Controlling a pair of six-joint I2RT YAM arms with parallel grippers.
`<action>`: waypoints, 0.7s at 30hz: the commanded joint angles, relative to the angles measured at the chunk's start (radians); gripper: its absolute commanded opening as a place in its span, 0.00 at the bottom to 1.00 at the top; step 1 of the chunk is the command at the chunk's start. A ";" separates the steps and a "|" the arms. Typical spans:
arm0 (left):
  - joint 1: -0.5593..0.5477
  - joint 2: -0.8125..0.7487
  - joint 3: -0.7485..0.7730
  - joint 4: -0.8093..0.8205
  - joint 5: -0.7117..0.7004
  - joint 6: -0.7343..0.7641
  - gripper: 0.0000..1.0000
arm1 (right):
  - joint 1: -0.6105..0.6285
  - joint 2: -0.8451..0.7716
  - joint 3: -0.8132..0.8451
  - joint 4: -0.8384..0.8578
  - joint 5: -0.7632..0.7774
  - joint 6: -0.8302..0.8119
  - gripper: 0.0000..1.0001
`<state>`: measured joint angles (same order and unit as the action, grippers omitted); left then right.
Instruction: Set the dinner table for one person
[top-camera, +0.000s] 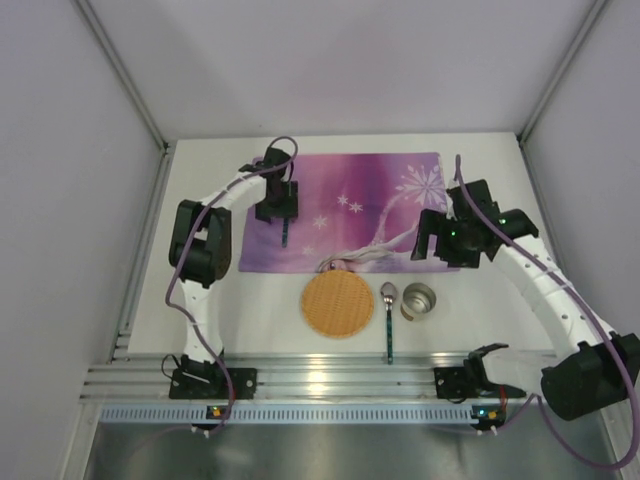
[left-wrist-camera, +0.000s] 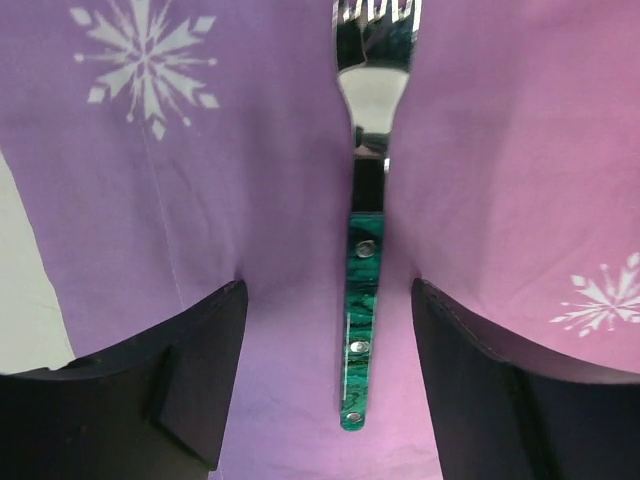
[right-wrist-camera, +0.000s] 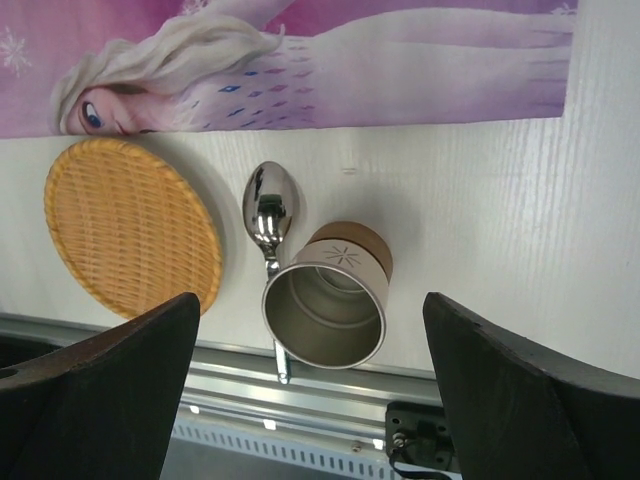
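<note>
My left tool (left-wrist-camera: 327, 292) is released, its two dark fingers (left-wrist-camera: 170, 370) spread wide on either side of a green-handled fork (left-wrist-camera: 360, 330). The fork lies flat on the purple snowflake placemat (left-wrist-camera: 250, 180), and neither finger touches it. In the overhead view the fork sits near the placemat's left edge, with a strip of bare white table (top-camera: 250, 310) between that edge and the grey side wall (top-camera: 60, 200), so there is some open room on that side. My right tool (right-wrist-camera: 308, 305) is also spread open and grasps nothing; it hangs over the front of the table, just past the placemat's near edge. Below it three things crowd together on the bare table. A round woven mat (right-wrist-camera: 130, 235) is on the left, a spoon (right-wrist-camera: 270, 205) is just beside it, and a metal cup (right-wrist-camera: 335, 270) is a short gap to the spoon's right, clear of the handle. The spoon's handle runs toward me and its end reaches the ribbed aluminium rail (top-camera: 320, 380) along the table's near edge. To the right of the cup the table is bare out to the right-hand wall, and the far strip behind the placemat is bare as well
</note>
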<state>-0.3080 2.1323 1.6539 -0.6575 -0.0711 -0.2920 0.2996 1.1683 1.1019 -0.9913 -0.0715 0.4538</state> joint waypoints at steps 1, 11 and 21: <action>0.009 -0.051 -0.034 0.033 0.010 -0.027 0.73 | 0.056 0.017 0.016 0.054 -0.036 0.011 0.94; 0.007 -0.242 -0.144 0.015 0.063 -0.101 0.80 | 0.386 0.114 0.013 0.143 0.056 0.100 0.93; 0.007 -0.391 -0.223 -0.027 0.050 -0.096 0.79 | 0.414 0.129 -0.062 0.106 0.179 0.178 0.91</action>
<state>-0.2996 1.7988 1.4635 -0.6666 -0.0193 -0.3763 0.7052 1.2953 1.0485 -0.8848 0.0471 0.6006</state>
